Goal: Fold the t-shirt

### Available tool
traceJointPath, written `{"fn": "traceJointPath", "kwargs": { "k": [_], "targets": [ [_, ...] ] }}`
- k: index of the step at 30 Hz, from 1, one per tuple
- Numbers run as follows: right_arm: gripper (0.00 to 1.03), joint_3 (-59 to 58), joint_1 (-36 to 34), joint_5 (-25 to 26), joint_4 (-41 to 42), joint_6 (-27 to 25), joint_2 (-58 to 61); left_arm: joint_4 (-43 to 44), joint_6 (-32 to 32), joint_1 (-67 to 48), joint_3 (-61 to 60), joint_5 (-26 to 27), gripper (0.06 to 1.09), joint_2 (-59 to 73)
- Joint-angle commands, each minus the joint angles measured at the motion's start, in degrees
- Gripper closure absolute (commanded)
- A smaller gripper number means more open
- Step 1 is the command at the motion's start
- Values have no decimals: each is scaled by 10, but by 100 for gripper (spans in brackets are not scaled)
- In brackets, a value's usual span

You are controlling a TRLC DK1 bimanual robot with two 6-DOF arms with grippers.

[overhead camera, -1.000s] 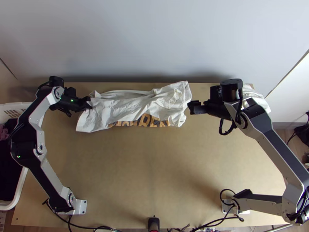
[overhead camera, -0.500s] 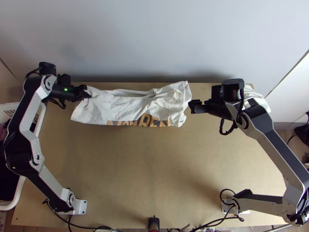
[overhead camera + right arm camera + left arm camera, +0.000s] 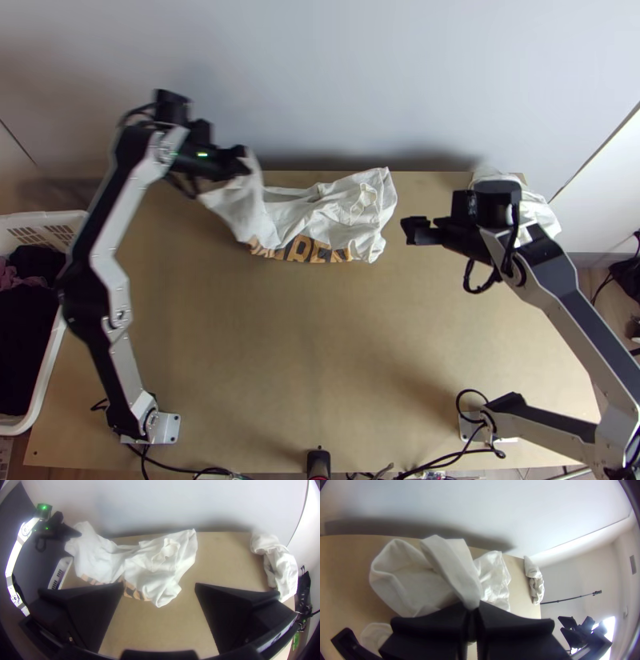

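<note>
We see the left gripper, clamped on one end of the t-shirt, has swung inward, apparently lifting it; the rest stays rumpled on the table. The right gripper, spread wide, has backed off slightly.

t-shirt: 1 | bundled cloth: 1 | hands: 2 | basket: 1 | table: 1

bunched white t-shirt, left gripper seemingly holding one end, right gripper apart
</note>
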Motion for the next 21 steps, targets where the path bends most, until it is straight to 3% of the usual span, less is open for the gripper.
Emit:
{"fn": "traceJointPath", "kwargs": {
  "k": [1,7,13,21],
  "targets": [
    [4,-82,-24,-6,35,9,-54,59,-67,-118,65,-22,105,56],
    [4,-148,-56,-24,62,26,-105,146,-137,-183,70,-43,105,100],
    [4,-218,-92,-38,64,42,-171,247,-263,-205,69,-43,105,149],
    [4,-262,-128,-53,49,53,-225,366,-352,-247,70,-39,105,222]
  ]
}}
